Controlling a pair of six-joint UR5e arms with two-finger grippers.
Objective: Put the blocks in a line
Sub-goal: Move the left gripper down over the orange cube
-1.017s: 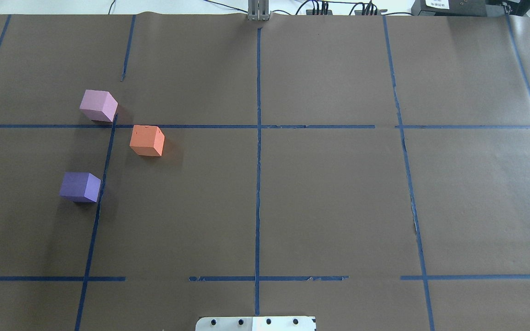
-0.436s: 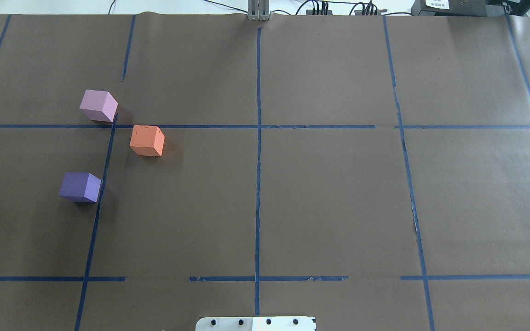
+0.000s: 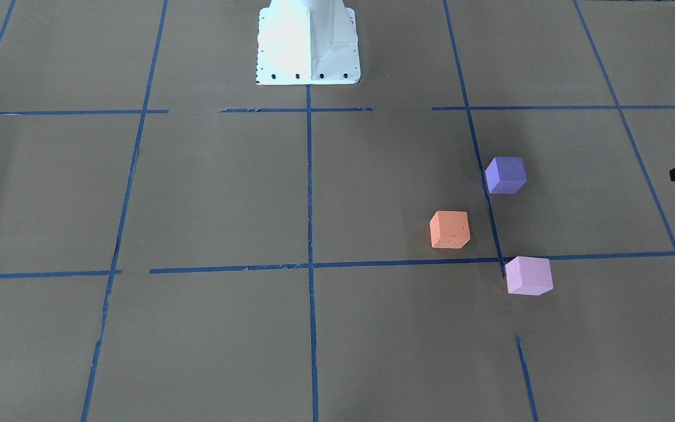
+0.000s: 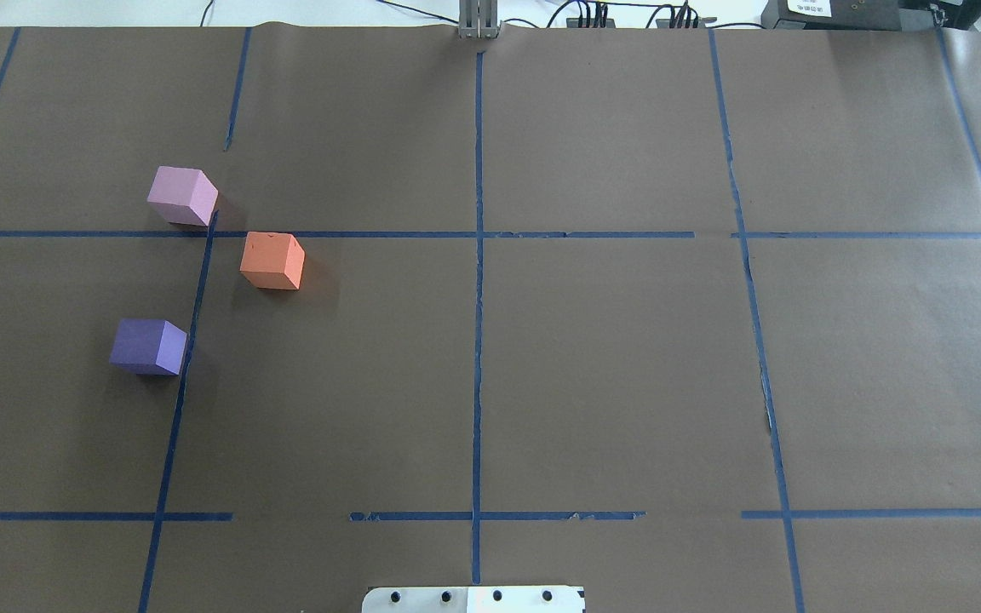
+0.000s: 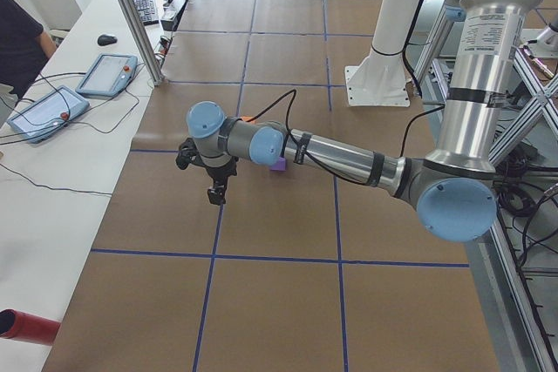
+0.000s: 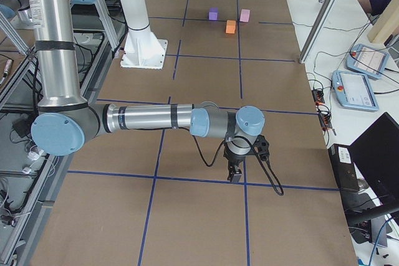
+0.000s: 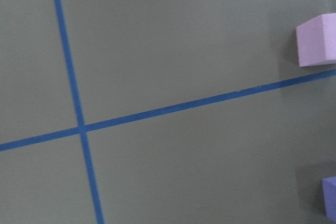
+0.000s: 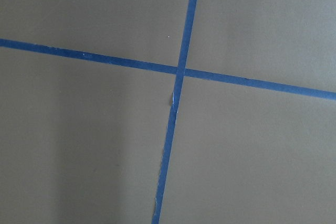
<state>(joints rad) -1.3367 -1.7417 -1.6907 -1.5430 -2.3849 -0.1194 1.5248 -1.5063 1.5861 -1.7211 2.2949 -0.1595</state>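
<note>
Ref pt: small matte orange foam cube (image 4: 272,260) on the brown-papered table (image 4: 610,358). Pale pink-lilac foam cube (image 4: 182,196) sits near it, farther from the robot & to its left. Violet-purple foam cube (image 4: 148,346) is near it too, closer to the robot, also left. None touch. Left gripper (image 5: 214,191) hangs further left of orange, right gripper (image 6: 235,171) well apart to the right. I can't tell how far either is open, but neither grips anything.
</note>
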